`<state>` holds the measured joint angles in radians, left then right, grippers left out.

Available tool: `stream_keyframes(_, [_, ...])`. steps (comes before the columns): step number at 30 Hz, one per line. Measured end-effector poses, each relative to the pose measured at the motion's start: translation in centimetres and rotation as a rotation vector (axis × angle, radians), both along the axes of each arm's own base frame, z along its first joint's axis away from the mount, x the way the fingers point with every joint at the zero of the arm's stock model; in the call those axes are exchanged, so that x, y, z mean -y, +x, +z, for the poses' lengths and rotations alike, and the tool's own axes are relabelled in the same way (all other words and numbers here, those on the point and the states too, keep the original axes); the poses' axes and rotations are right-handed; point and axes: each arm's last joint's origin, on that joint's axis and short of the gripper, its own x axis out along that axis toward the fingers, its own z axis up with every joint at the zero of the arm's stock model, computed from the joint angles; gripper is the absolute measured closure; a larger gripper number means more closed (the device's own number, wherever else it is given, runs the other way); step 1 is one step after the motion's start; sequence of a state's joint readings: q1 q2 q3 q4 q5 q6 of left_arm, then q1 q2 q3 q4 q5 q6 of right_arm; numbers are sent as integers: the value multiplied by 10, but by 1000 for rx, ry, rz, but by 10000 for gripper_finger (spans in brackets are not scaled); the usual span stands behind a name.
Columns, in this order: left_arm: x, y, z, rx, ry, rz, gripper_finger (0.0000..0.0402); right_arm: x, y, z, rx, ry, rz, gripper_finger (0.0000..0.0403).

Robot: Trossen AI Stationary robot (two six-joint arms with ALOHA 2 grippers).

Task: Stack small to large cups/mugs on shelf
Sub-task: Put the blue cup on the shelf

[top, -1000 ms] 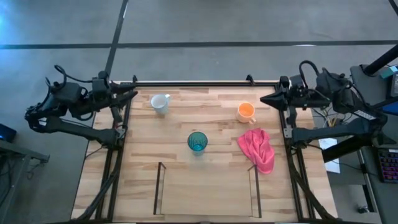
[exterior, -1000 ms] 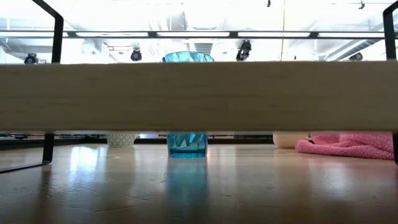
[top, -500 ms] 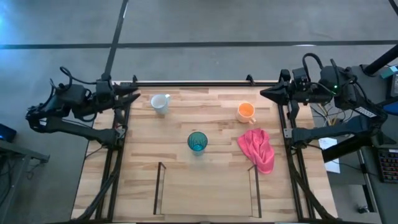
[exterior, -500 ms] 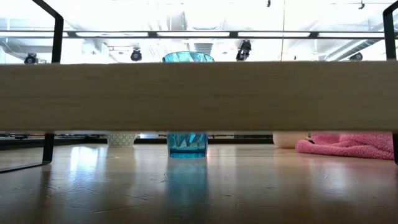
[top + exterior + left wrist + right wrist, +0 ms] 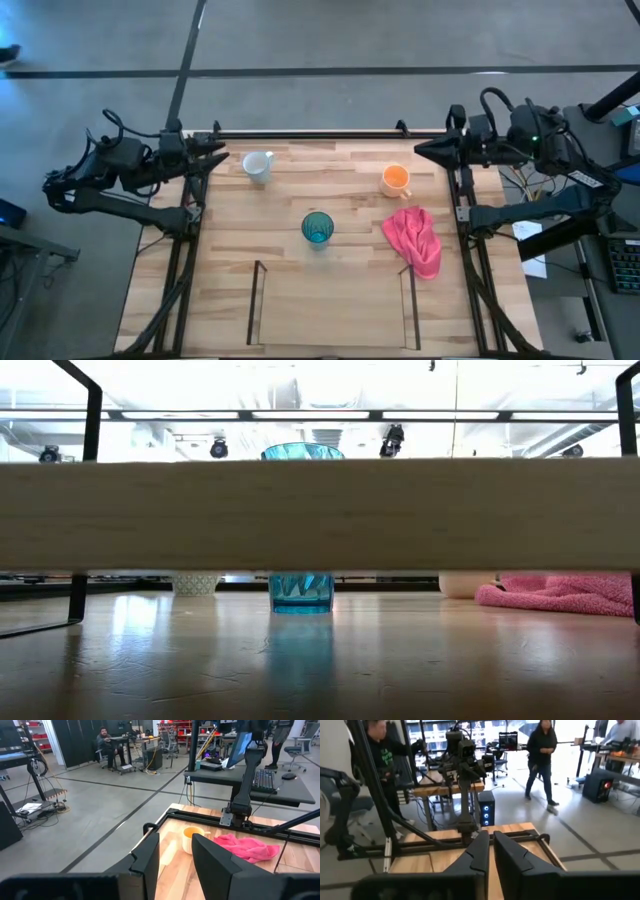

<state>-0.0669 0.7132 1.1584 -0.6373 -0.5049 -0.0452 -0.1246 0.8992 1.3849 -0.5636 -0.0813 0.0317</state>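
A white handled mug [image 5: 257,165] stands at the table's far left. An orange handled mug [image 5: 396,179] stands at the far right and also shows in the left wrist view [image 5: 189,838]. A teal ribbed tumbler [image 5: 318,227] stands upright at mid-table, its base on the wood [image 5: 300,592]. The shelf [image 5: 330,310] is the raised wood board on thin black legs at the near edge. My left gripper [image 5: 222,155] hovers at the far left corner, slightly open and empty. My right gripper [image 5: 420,150] hovers at the far right corner, shut and empty.
A crumpled pink cloth [image 5: 415,242] lies right of the tumbler, reaching the shelf's right leg [image 5: 410,305]. Black frame rails [image 5: 320,133] run along the far and side edges. The shelf's light wood board [image 5: 320,510] crosses the low view. People stand in the room beyond.
My left gripper has barely moved, still over the far left corner. My right gripper has edged a little toward the far edge. The cups and the cloth have not moved.
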Motion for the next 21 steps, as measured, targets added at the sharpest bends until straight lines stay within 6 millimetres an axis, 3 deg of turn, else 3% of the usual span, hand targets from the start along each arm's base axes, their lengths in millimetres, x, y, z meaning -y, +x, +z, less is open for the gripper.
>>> stream_keyframes(11, [0,0,1,12,-1,0,299,2,12,-6,-41,98,-39,252])
stream_keyframes(16, [0,0,1,11,-1,0,299,3,18,-11,-90,9,-31,235])
stream_keyframes(21, [0,0,1,11,-1,0,299,4,25,-14,-105,52,-36,237])
